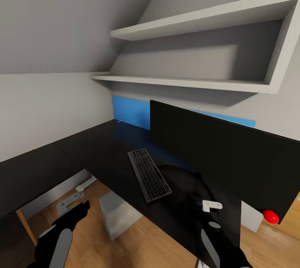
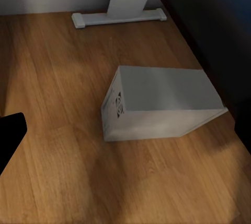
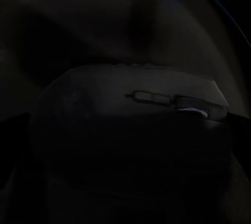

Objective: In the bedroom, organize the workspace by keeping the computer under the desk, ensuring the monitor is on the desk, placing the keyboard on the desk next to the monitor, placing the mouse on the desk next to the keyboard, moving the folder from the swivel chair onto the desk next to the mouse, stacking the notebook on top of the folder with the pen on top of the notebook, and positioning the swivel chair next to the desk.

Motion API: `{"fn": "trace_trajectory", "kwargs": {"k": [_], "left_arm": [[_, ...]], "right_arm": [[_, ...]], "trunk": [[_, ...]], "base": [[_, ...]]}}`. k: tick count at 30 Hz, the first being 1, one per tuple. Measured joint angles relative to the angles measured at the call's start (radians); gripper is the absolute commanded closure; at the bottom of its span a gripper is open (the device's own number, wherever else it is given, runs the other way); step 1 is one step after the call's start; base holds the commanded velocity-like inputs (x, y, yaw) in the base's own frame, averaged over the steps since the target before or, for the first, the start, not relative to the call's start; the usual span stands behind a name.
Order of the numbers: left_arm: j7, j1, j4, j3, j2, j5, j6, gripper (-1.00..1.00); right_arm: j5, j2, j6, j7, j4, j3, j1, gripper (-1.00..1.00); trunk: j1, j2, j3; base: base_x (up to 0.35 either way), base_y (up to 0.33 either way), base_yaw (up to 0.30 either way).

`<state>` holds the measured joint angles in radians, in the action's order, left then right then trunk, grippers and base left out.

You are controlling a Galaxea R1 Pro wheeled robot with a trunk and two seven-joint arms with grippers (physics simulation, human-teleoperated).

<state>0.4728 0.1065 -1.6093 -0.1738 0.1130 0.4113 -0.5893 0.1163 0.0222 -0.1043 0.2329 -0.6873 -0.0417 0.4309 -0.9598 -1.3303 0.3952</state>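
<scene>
Head view: the left gripper (image 1: 81, 206) hangs low over the wooden floor (image 1: 137, 239), its spread impossible to judge. Just beyond it stands the grey box-shaped computer (image 1: 116, 214), partly under the black desk (image 1: 104, 151). The dark flat keyboard (image 1: 149, 174) lies on the desk before the wide black monitor (image 1: 225, 155). The right gripper (image 1: 210, 214) hovers beside the keyboard; the right wrist view shows the dark mouse (image 3: 130, 114) between its fingers, grip unclear.

Grey computer (image 2: 162, 110) (on wooden floor (image 2: 52, 78))

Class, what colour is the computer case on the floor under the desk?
Light grey computer case, clearest in the left wrist view.
</scene>
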Motion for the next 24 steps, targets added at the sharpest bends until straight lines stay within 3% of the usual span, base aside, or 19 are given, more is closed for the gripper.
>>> {"fn": "trace_trajectory", "kwargs": {"k": [6, 7, 21, 24], "left_arm": [[0.0, 0.0, 0.0, 0.001, 0.0, 0.0, 0.001, -1.0], [0.0, 0.0, 0.0, 0.021, 0.0, -0.001, 0.002, -1.0], [0.0, 0.0, 0.0, 0.023, 0.0, -0.002, 0.002, -1.0], [0.0, 0.0, 0.0, 0.023, 0.0, -0.002, 0.002, -1.0]], "right_arm": [[0.0, 0.001, 0.0, 0.001, 0.0, 0.0, 0.0, 1.0], [0.002, 0.003, -0.001, 0.0, -0.002, -0.001, 0.0, 1.0], [0.002, 0.004, 0.005, -0.004, -0.012, -0.005, 0.0, 1.0], [0.003, 0.006, 0.007, -0.006, -0.021, -0.03, 0.0, 1.0]], "trunk": [[0.0, 0.0, 0.0], [0.004, 0.007, -0.003], [0.057, 0.105, -0.047], [0.061, 0.112, -0.05]], "base": [[0.0, 0.0, 0.0], [0.0, 0.0, 0.0], [0.0, 0.0, 0.0], [0.0, 0.0, 0.0]]}}
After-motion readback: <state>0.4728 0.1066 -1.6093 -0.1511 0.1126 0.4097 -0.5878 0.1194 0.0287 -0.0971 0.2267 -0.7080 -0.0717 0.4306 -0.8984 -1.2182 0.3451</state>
